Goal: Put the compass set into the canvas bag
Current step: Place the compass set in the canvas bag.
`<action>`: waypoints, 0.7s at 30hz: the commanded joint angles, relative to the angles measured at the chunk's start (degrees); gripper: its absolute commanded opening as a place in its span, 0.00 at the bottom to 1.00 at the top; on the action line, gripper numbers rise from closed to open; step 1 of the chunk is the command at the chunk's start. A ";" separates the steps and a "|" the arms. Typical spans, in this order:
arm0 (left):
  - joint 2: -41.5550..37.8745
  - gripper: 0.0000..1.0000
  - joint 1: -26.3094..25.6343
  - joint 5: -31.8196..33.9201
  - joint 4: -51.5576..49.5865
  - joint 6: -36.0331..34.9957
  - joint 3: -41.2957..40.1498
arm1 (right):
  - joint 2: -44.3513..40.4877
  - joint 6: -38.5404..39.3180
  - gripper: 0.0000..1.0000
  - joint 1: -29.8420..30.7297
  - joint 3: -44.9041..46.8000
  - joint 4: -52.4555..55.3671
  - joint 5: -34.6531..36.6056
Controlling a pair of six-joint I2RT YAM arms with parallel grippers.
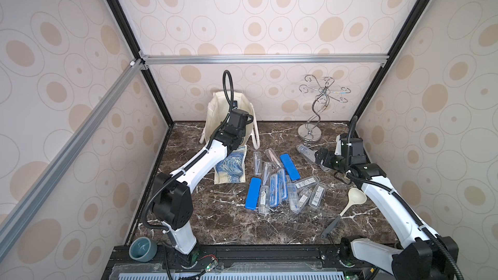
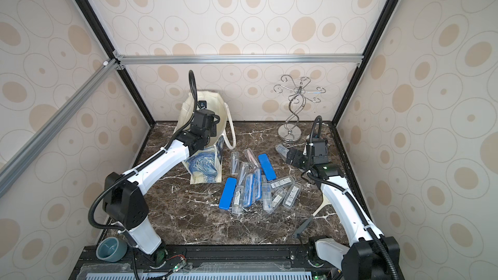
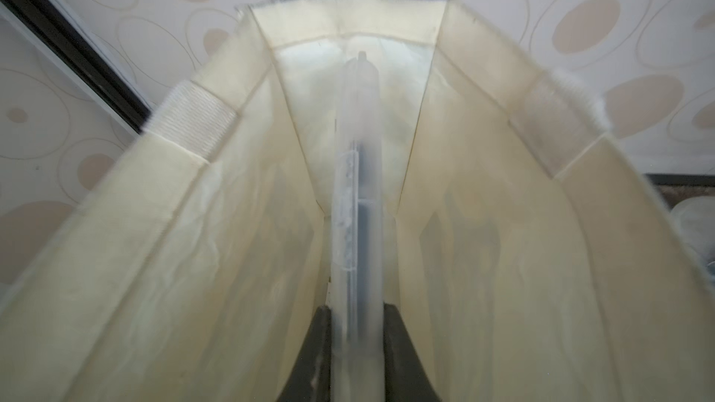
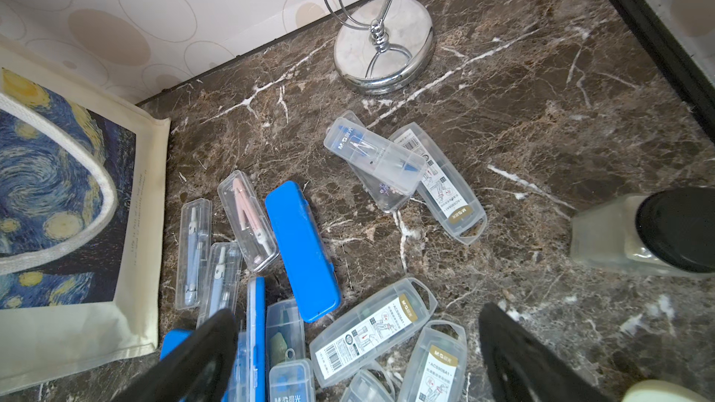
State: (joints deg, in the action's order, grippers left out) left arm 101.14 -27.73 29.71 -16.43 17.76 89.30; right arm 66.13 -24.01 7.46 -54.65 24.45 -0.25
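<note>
Left pincer [image 3: 356, 309] clamps slim, clear compass set [image 3: 358, 187] inside canvas bag [image 3: 154, 245].

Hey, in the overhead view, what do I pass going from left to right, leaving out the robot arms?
In a top view: grey-blue bowl → canvas bag → pile of compass set cases → chrome wire stand → cream ladle.
</note>
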 commanded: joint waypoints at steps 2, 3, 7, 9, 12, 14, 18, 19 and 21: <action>3.75 0.17 1.77 -0.82 -4.12 0.75 3.65 | 0.16 1.02 0.99 -0.07 1.18 1.04 0.03; 4.40 0.17 1.92 -0.89 -4.15 0.94 3.43 | 0.09 1.07 0.99 -0.08 1.31 1.09 0.23; 6.50 0.18 2.48 -1.47 -4.06 2.19 1.10 | 0.37 1.59 0.99 -0.08 1.66 1.38 0.43; 7.14 0.19 2.84 -2.01 -3.96 2.80 -0.53 | 0.58 1.82 0.99 -0.08 1.78 1.61 0.64; 7.70 0.20 3.37 -3.15 -3.80 3.62 -2.42 | 0.79 1.95 0.99 -0.08 1.86 1.87 0.67; 7.82 0.21 3.71 -3.65 -3.89 3.99 -3.42 | 0.69 1.82 0.99 -0.06 1.97 1.80 0.41; 7.42 0.24 4.28 -5.07 -3.46 4.48 -4.90 | 0.42 1.36 0.99 -0.02 2.37 1.51 0.34; 7.28 0.25 4.26 -5.50 -3.29 4.48 -5.23 | 0.37 1.29 0.99 -0.05 2.49 1.42 0.34; 7.18 0.28 4.41 -5.98 -3.26 4.57 -5.38 | 0.10 1.07 0.99 -0.07 2.55 1.45 0.25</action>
State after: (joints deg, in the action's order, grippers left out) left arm 107.46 -24.18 24.84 -18.85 20.88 84.99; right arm 66.57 -22.83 7.46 -52.90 25.36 -0.16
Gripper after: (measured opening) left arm 0.275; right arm 0.990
